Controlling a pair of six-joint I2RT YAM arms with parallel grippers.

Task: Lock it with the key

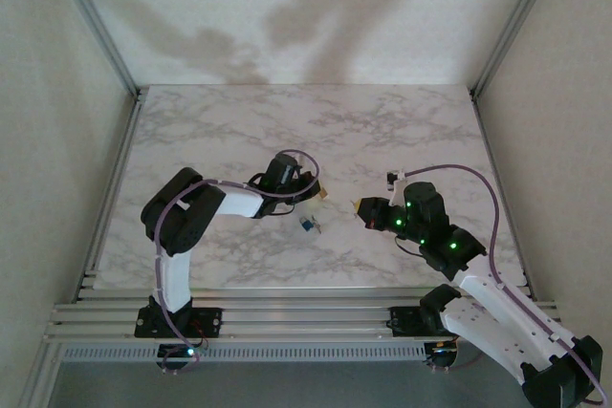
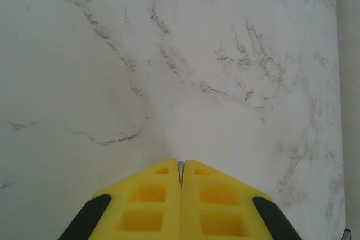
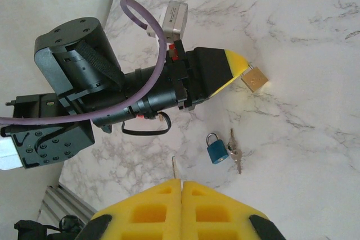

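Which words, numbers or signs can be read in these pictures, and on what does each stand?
None can be read. The brass padlock, the blue padlock, the keys beside it and the held key show no legible marking; any engraving is too small to tell.

The table [image 1: 239, 121] has a smooth, marble-patterned top with a dull sheen. The brass padlock [image 3: 254, 78] is warm yellow metal, while the blue padlock [image 3: 215, 151] has a glossy painted body and a bright metal shackle, and the keys [image 3: 235, 154] beside it are plain silvery metal. The right gripper [image 3: 181, 182] has fingers [image 3: 146, 212] of matt yellow plastic, pinching a thin silvery key [image 3: 174, 167].
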